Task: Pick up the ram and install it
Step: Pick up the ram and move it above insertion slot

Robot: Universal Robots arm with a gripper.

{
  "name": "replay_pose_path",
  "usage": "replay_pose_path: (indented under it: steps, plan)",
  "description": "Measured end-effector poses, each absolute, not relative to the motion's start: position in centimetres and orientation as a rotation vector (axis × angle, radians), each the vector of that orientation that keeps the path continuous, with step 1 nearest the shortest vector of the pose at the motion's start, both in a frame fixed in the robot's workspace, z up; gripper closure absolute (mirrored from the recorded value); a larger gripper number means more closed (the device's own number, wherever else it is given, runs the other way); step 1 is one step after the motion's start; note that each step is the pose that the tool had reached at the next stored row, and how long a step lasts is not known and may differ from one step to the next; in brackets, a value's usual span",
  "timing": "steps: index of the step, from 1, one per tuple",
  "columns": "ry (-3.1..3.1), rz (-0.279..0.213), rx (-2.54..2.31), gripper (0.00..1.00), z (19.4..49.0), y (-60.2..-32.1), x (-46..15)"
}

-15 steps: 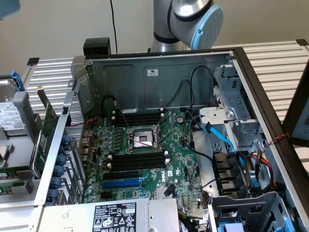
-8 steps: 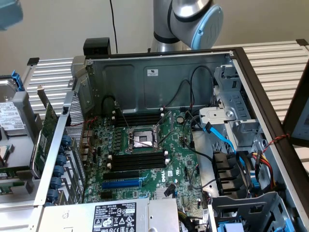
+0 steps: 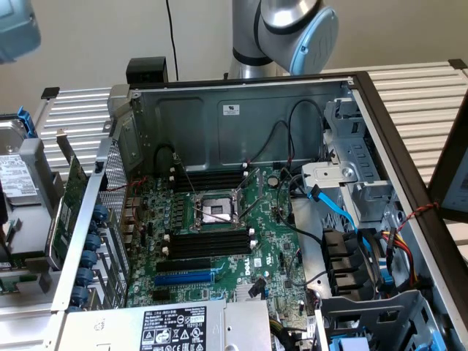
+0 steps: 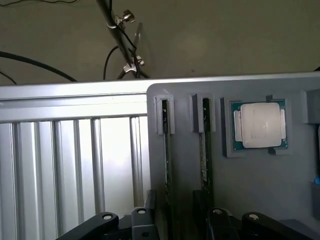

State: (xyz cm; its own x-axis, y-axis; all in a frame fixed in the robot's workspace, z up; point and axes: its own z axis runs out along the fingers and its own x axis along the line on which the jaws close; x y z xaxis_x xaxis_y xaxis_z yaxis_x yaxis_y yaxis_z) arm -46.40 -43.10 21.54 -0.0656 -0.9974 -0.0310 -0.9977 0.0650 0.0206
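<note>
while jaws stand wide, gripper [image 4: 179, 227] hovers over ram [image 4: 166, 145]

So there's a big grey metal computer case [image 3: 241, 110] lying open on its side on a ribbed aluminium table [image 3: 417, 95]. A green motherboard [image 3: 278, 241] is sitting flat inside, with a square metal processor socket [image 3: 216, 210] sitting between two banks of long black plastic slots [image 3: 208, 243]. A short blue plastic slot [image 3: 184, 278] is lying just below those. A flat blue cable [image 3: 333, 207] is snaking off toward the exterior view's right. A silver robot arm with a blue-grey cap [image 3: 285, 29] is standing behind the case.
</note>
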Motion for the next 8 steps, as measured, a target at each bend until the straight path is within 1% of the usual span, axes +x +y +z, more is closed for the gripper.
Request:
replay_pose_path:
  steps: [8]
  plan:
    - [2.286, 0.057, -2.141, 0.58, 20.72, -43.22, -46.22]
